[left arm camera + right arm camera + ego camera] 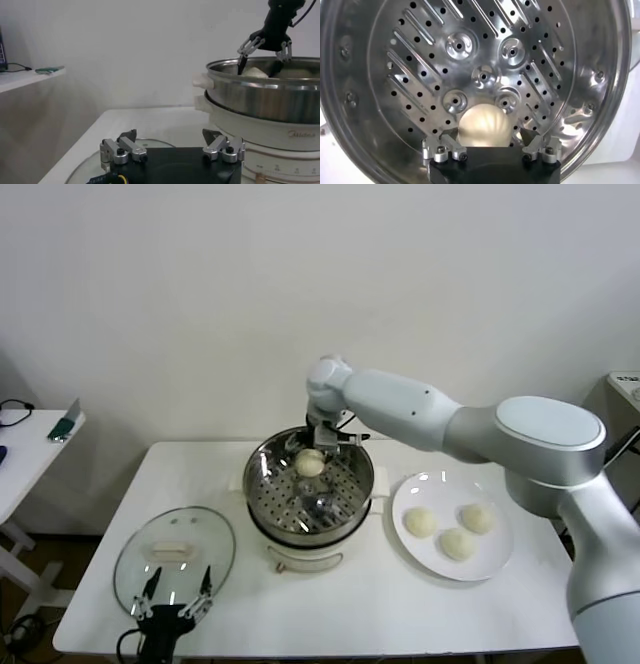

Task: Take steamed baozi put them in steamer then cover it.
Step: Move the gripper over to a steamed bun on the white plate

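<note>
Over the far side of the steamer (310, 494), hung the right gripper (318, 446), fingers apart either side of a baozi (310, 464) resting on the perforated tray; probably let go already, though contact hard to judge. First of four placed, then; three more baozi (452, 530) waiting on the plate (497, 561) to the right. Next: lift clear, cross to the plate, pinch gently, soft dough. Beside the cover (175, 546), lying flat at front left, waited the left gripper (178, 596), fingers spread, holding nothing
</note>
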Tool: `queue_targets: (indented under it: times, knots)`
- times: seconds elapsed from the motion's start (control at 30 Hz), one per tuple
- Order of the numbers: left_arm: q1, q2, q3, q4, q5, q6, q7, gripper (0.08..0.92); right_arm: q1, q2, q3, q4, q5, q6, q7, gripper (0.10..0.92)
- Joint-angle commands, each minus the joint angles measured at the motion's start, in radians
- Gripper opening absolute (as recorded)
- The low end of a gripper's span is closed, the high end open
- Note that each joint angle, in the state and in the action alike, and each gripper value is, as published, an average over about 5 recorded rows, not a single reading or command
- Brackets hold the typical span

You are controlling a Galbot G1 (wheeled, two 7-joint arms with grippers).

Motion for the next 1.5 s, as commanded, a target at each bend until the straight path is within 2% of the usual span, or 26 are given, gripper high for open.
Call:
queue_targets:
  times: [0.03, 0.17, 0.27, 0.47, 0.6, 0.87, 1.13, 1.5]
  knots:
    - [0.0, -0.005, 0.004, -0.004, 0.003, 0.003, 0.0, 0.823, 0.203, -0.091, -0.11, 0.081, 0.391, -0.02, -0.137, 0.823]
    - [0.001, -0.005, 0.003, -0.008, 0.004, 0.007, 0.001, 0.823, 0.37, -0.198, -0.294, 0.16, 0.792, -0.208, -0.201, 0.823]
    - [0.0, -0.003, 0.002, -0.008, 0.002, 0.008, 0.001, 0.823, 0.466, -0.311, -0.42, 0.232, 0.981, -0.423, -0.21, 0.823]
    - [-0.007, -0.002, 0.007, -0.003, 0.003, 0.009, 0.002, 0.823, 0.527, -0.523, -0.521, 0.306, 0.966, -0.658, -0.155, 0.823]
    - [-0.012, -0.002, 0.01, 0.002, 0.002, 0.01, 0.004, 0.823, 0.514, -0.651, -0.569, 0.421, 0.979, -0.791, -0.097, 0.823]
    - [-0.017, -0.004, 0.011, 0.014, 0.0, 0.01, 0.002, 0.823, 0.351, -0.807, -0.538, 0.607, 1.039, -0.977, 0.032, 0.823]
    - [-0.013, -0.009, 0.013, 0.012, 0.004, 0.01, 0.002, 0.823, 0.101, -0.793, -0.395, 0.569, 0.941, -1.026, 0.083, 0.823]
    - [-0.003, -0.019, 0.007, 0.01, 0.01, 0.006, 0.002, 0.823, -0.108, -0.63, -0.221, 0.363, 0.875, -1.063, 0.145, 0.823]
